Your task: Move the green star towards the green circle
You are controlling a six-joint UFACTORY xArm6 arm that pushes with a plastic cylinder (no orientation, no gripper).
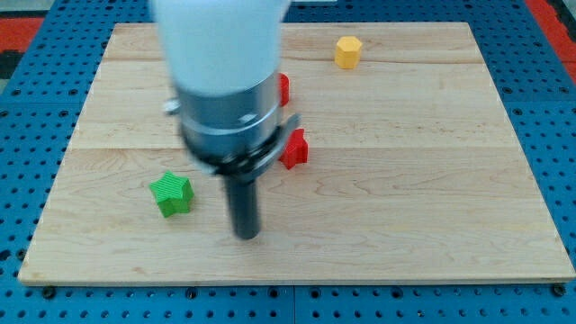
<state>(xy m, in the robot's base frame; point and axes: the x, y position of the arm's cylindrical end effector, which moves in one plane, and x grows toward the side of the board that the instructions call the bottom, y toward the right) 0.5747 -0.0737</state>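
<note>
The green star (172, 193) lies on the wooden board (405, 180) at the view's lower left. My tip (246, 234) is at the end of the dark rod, to the right of the star and a little lower, with a clear gap between them. No green circle shows; the arm's white and grey body hides part of the board's upper middle.
A red block (294, 148) lies right of the arm's body at the board's middle. Another red block (283, 89) peeks out above it, partly hidden by the arm. A yellow hexagon block (348, 52) sits near the board's top edge.
</note>
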